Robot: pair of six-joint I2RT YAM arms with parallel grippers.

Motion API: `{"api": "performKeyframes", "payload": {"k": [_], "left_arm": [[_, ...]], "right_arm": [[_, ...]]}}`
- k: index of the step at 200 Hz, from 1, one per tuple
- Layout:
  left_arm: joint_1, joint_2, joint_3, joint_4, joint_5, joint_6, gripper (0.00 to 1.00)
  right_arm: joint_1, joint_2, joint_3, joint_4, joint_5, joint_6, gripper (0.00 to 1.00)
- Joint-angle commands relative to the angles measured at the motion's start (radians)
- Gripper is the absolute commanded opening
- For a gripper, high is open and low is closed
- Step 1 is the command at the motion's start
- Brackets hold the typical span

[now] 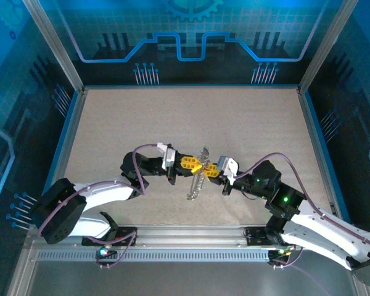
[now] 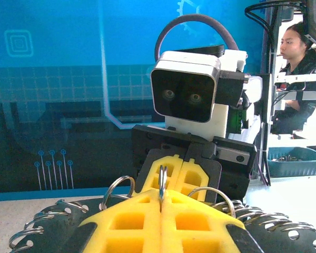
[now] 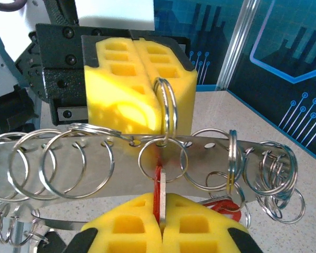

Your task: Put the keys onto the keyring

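- Jaws of the right gripper [image 3: 160, 227] are pressing together on a red-headed key [image 3: 158, 191], holding it upright with its upper end on a small split ring [image 3: 142, 163].
- Jaws of the left gripper [image 3: 155, 105] are clamping shut on the keyring [image 3: 174, 108], which is standing edge-on directly opposite and appears linked to that small ring.
- Both rings are hanging at a perforated metal strip [image 3: 210, 145] carrying many more rings, above the table [image 1: 111, 135].
- Judged progress: the key is already hanging on the small split ring; another red key [image 3: 224, 205] is waiting beneath the strip.
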Motion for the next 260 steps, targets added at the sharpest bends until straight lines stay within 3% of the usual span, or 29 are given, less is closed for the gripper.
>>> {"api": "performKeyframes", "payload": {"k": [1,118,155,260], "left_arm": [[0.003,0.003,-0.012,0.060,0.005,0.000,0.00],[0.002,-0.009,-0.031,0.019,0.034,0.058,0.00],[0.003,-0.066,-0.034,-0.136,0.033,0.149,0.00],[0.003,-0.217,-0.012,-0.596,-0.032,0.368,0.00]], "right_arm": [[0.019,-0.015,0.060,-0.063,-0.023,-0.040,0.00],[0.019,0.094,0.329,-0.483,0.023,-0.210,0.00],[0.019,0.162,0.474,-0.676,0.065,-0.287,0.00],[0.021,0.352,0.745,-0.954,0.153,-0.493,0.00]]}}
